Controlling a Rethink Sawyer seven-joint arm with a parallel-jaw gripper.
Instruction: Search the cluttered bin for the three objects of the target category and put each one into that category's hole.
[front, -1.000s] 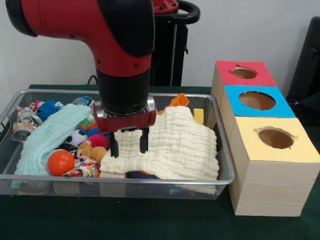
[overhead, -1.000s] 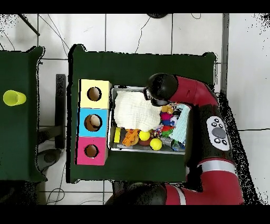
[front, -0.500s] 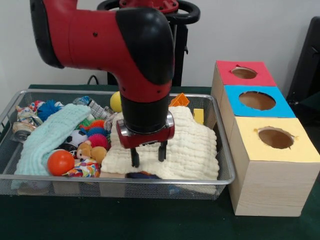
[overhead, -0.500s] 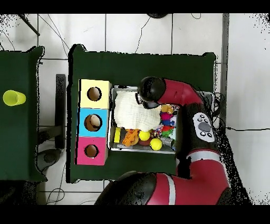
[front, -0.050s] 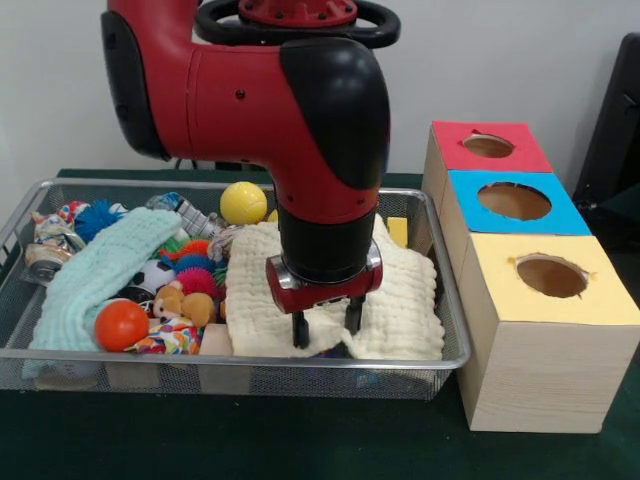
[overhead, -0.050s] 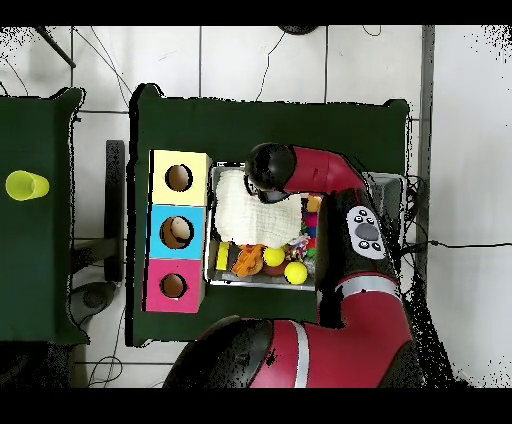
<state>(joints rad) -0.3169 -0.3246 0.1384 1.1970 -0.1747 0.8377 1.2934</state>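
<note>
A wire basket (front, -0.050s: 250, 360) holds a jumble of toys under a big cream cloth (front, -0.050s: 405, 300) and a mint cloth (front, -0.050s: 100, 270). My gripper (front, -0.050s: 326, 325) stands open at the cream cloth's front edge, its fingertips down in the bunched fabric near the basket's front rim. Showing beside the cloths are a yellow ball (front, -0.050s: 243, 202), an orange ball (front, -0.050s: 121, 324), a small teddy (front, -0.050s: 183, 303) and spiky balls (front, -0.050s: 198, 281). In the overhead view the arm (overhead, -0.050s: 268, 172) covers the gripper and lies over the cream cloth (overhead, -0.050s: 250, 215). What is under the cloth is hidden.
Right of the basket stand three wooden boxes with a round hole on top: red (front, -0.050s: 490, 160), blue (front, -0.050s: 560, 215) and yellow (front, -0.050s: 540, 310). A yellow block (front, -0.050s: 397, 231) lies at the basket's back right. A yellow cup (overhead, -0.050s: 27, 185) stands on a separate table.
The arm has swept to the right along the basket's front. The cream cloth has been pushed and bunched rightward with it, and the yellow ball behind now shows.
</note>
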